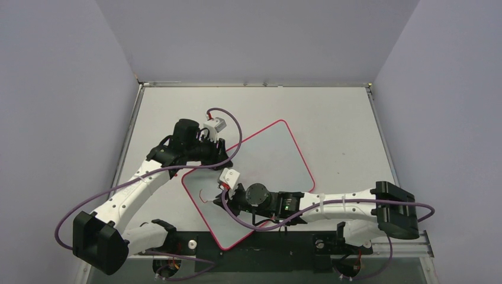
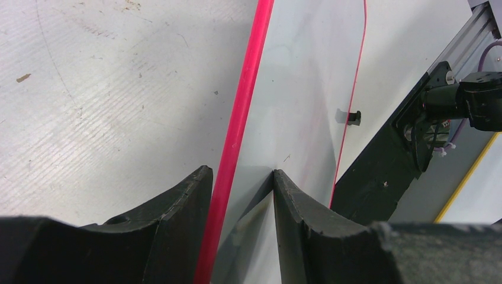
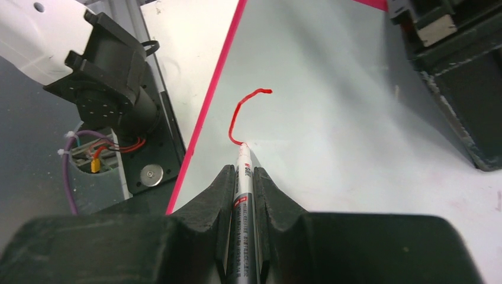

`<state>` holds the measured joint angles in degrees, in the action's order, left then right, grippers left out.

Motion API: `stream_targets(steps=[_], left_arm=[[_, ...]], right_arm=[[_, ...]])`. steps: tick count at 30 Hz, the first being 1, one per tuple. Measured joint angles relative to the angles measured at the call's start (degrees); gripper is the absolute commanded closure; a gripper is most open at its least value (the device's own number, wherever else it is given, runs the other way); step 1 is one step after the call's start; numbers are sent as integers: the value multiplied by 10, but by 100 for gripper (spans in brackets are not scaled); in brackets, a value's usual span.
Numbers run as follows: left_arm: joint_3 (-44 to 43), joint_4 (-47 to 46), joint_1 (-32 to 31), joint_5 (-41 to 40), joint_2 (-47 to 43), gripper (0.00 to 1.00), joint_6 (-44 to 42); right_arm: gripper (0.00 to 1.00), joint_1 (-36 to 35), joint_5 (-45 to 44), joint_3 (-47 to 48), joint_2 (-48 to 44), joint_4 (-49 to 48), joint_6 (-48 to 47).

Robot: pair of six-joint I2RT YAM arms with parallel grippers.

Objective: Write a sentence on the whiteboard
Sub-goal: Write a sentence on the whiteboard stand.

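The whiteboard (image 1: 269,151) is held tilted above the grey table, with a thin pink-red frame. No full sentence shows, only one short hooked red stroke (image 3: 237,115) near the board's near-left edge, also in the top view (image 1: 203,195). My right gripper (image 3: 241,169) is shut on a grey marker (image 3: 243,204). The marker's tip touches the board at the stroke's lower end. My left gripper (image 2: 240,173) is closed on the board's far-left edge. One of its fingers (image 2: 186,201) is above the table, the other on the board (image 2: 302,89), with the frame between them.
A small black clip (image 2: 354,117) sits on the board's near long edge. The black base plate (image 1: 278,245) and both arm bases run along the near table edge. My right arm (image 1: 331,204) stretches over the board's near-right edge. Grey walls enclose the table.
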<state>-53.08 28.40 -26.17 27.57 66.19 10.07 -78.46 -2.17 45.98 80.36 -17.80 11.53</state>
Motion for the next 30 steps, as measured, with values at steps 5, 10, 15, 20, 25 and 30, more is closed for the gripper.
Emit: stream_targets(steps=[5,10,15,20,25,30], left_arm=[[0,0,0,0,0,100,0],[0,-1,0,0,0,100,-1],[0,-1,0,0,0,100,0],[0,-1,0,-1,0,100,0],[0,-1,0,-1,0,100,0],[0,-1,0,-1,0,100,0]], right_arm=[[100,0,-26,0,-10,16,-5],[100,-1,-43,5,-14,31,-17],[100,-3,-46,18,-15,54,-35],[100,-11,-28,23,-23,78,-50],[100,-27,-12,35,-23,86,-56],[100,-30,-9,42,-22,84,-58]])
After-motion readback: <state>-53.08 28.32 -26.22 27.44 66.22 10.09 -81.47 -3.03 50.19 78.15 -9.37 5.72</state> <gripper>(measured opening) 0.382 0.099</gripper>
